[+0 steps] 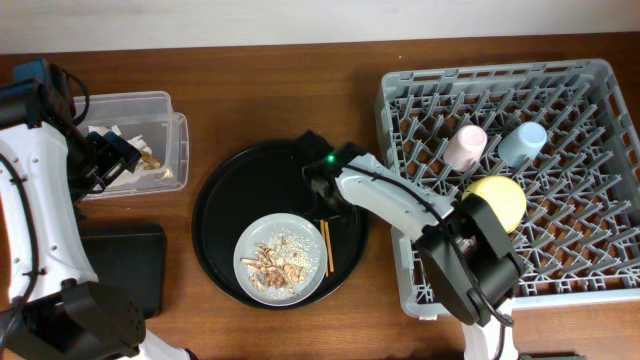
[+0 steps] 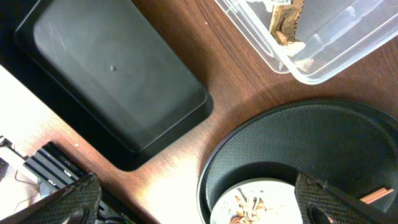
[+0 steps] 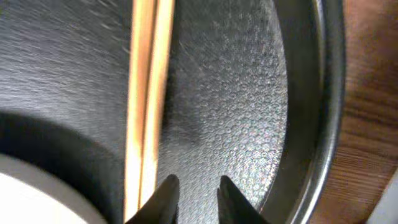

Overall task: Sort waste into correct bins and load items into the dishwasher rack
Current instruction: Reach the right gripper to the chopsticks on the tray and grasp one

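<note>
A pair of wooden chopsticks (image 1: 326, 246) lies on the round black tray (image 1: 215, 215) beside the pale plate (image 1: 245, 240), which carries food scraps (image 1: 272, 262). My right gripper (image 1: 323, 205) hovers low over the tray at the chopsticks' upper end. In the right wrist view its tips (image 3: 197, 190) stand a narrow gap apart with only tray between them. The chopsticks (image 3: 146, 112) run just left of the left tip. My left gripper (image 2: 199, 205) is wide open and empty beside the clear box (image 1: 150, 97), which holds napkins (image 2: 286, 25).
The grey dishwasher rack (image 1: 590, 250) at the right holds a pink cup (image 1: 465, 146), a light blue cup (image 1: 522, 143) and a yellow bowl (image 1: 497, 200). A shallow black tray (image 1: 125, 265) lies at the front left, below the clear box.
</note>
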